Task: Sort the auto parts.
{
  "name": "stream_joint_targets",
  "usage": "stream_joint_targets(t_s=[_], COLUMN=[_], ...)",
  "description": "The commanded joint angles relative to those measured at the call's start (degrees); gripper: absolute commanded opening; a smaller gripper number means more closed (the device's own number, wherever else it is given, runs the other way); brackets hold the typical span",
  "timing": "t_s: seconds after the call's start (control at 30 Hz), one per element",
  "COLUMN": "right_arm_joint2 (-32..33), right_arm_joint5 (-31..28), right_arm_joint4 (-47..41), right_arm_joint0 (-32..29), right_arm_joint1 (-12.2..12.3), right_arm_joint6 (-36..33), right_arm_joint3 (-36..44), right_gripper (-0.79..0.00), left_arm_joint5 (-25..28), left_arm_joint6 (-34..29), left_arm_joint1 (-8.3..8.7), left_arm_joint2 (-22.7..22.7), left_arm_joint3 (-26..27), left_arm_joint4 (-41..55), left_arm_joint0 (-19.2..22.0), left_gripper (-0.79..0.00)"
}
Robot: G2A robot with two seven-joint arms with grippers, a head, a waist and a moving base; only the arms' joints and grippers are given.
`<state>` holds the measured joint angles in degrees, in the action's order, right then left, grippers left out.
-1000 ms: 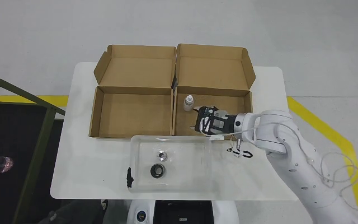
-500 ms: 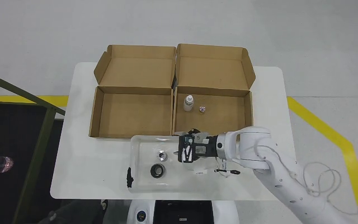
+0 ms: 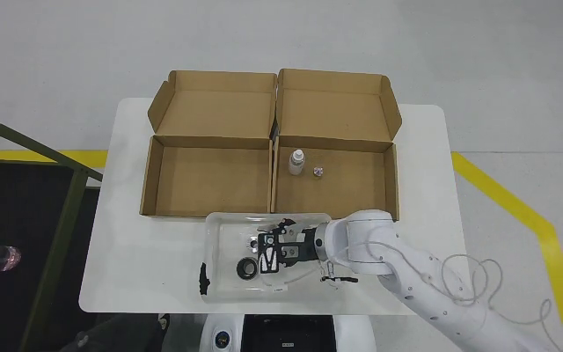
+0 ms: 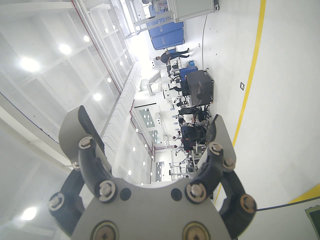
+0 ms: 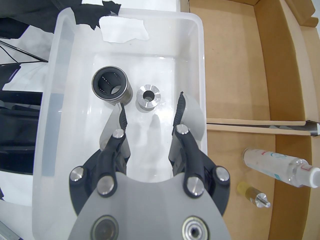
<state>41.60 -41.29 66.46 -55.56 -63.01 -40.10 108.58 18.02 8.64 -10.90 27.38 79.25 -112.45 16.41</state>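
On the bench, just before the two cardboard boxes, the clear tub holds a black sleeve and, just beside it, a small silver collar. The right claw hangs wide over the collar; best to centre it, drop straight, avoid nudging the sleeve. The left claw, also wide, points off at the room

bin: clear glossy plastic | box: matt cardboard | bushing: shiny metal
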Motion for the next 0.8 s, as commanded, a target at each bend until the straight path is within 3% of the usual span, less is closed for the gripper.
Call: stream_joint_targets(t_s=[0.0,0.77], right_arm_joint2=[-0.8,-7.1], right_arm_joint5=[0.4,3.6], right_arm_joint4=[0.5,2.9], right_arm_joint0=[0.4,4.3], right_arm_joint1=[-0.3,-3.8], right_arm_joint6=[0.0,0.5], right_arm_joint3=[-0.7,-9.1], right_gripper=[-0.422,-0.409], left_arm_joint5=[0.0,0.0], left_arm_joint6=[0.0,0.0], left_arm_joint1=[0.00,0.00], left_arm_joint2=[0.0,0.0], left_arm_joint3=[0.0,0.0], left_arm_joint4=[0.0,0.0], left_arm_joint0=[0.0,0.0], left_gripper=[0.000,0.000])
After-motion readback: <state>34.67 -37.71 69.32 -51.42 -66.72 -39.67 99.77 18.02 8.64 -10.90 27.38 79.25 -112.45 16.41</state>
